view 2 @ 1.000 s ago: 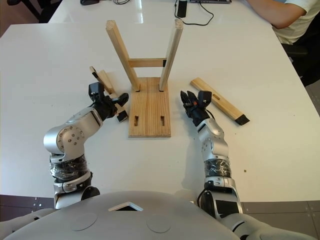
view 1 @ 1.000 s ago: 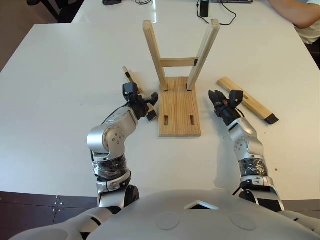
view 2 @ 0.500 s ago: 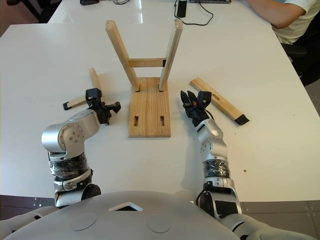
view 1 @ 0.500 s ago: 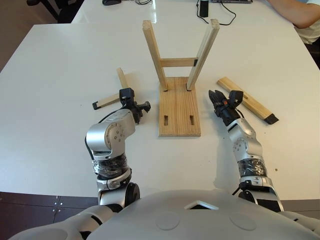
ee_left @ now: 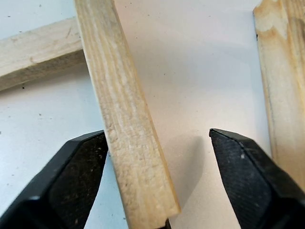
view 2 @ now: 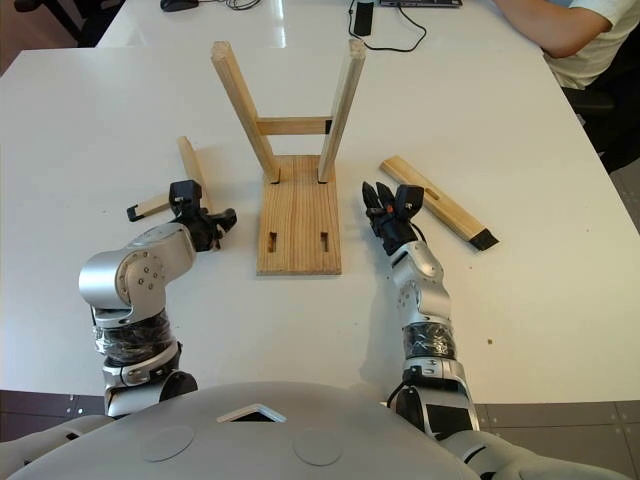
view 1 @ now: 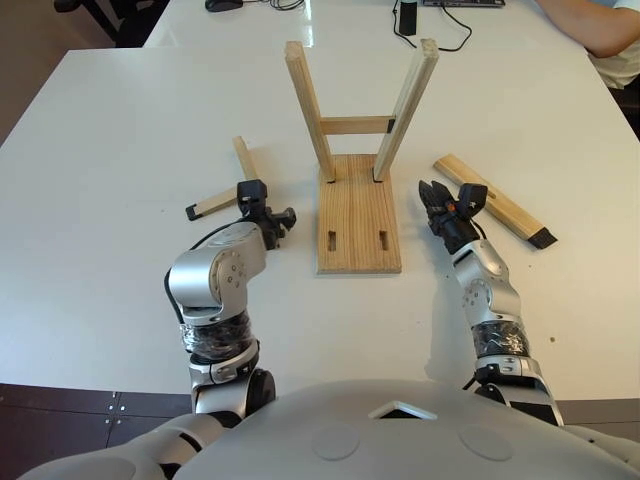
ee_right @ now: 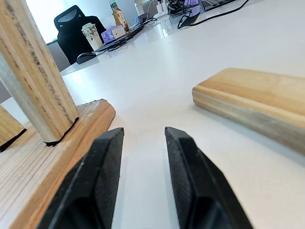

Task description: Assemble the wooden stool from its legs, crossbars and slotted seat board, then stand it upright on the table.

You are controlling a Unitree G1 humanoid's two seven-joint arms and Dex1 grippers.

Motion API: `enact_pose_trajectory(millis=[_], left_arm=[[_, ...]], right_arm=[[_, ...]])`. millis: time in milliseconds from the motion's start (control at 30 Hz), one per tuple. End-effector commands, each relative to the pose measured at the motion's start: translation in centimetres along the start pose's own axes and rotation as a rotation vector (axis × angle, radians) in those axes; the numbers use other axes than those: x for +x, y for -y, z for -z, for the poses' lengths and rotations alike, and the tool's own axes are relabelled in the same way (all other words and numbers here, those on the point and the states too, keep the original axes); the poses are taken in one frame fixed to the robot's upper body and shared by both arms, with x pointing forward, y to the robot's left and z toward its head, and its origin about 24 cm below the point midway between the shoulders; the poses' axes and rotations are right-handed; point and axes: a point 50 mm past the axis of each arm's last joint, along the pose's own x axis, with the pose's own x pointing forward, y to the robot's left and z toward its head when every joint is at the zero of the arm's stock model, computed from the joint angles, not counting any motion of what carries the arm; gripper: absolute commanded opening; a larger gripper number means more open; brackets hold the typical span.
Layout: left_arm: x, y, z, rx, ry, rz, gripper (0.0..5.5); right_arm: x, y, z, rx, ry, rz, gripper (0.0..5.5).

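The slotted seat board lies flat mid-table with two legs standing in its far slots, joined by a crossbar. The two near slots are bare. Left of the board lies an L-shaped leg-and-crossbar piece. My left gripper sits low at its near end, open, with the stick between the fingers against one pad. My right gripper rests just right of the board, open and holding nothing. A loose black-tipped leg lies to its right.
Cables and a black device sit on the far table behind the stool. A person's arm rests at the far right corner. White tabletop stretches to the left, and its near edge runs below my arms.
My left gripper drew back leftward from the seat board. The left wooden piece swung round and now lies farther left with its dark tip pointing left. The right arm stayed put.
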Motion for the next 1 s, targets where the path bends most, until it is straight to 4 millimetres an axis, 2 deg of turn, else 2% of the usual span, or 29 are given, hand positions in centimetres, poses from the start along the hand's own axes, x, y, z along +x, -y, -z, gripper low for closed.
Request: enact_pose_trajectory(millis=[33,433,567,667,767,833,900,1000], left_arm=[[0.5,-1.5,1.9,0.039,-0.124,-0.060,2.99],[0.8,-3.8,1.8,0.169,-0.166,-0.080,1.11],[0.6,-4.5,1.3,0.225,-0.104,-0.071,1.07],[0.6,-4.9,0.7,0.237,-0.030,-0.080,1.07],[0.6,-4.9,-0.8,0.239,0.113,-0.110,1.07],[0.0,-4.8,-3.2,0.256,0.302,-0.157,1.07],[-0.6,-4.7,-5.3,0.244,0.460,-0.190,1.07],[-2.1,-4.3,-8.9,0.196,0.734,-0.174,1.07]], right_arm=[[-2.7,1.6,4.1,0.097,-0.160,0.131,1.58],[-2.7,0.1,2.8,0.134,-0.074,0.133,1.58],[-3.1,-0.6,1.9,0.112,-0.039,0.128,1.58],[-2.9,-1.4,0.5,0.077,0.008,0.098,1.58],[-2.5,-2.1,-1.7,0.055,0.061,0.038,1.58],[-1.9,-2.7,-4.5,0.042,0.119,-0.038,1.58],[-1.4,-3.6,-7.7,0.032,0.183,-0.126,1.58],[-0.3,-6.2,-14.1,0.051,0.291,-0.354,1.58]])
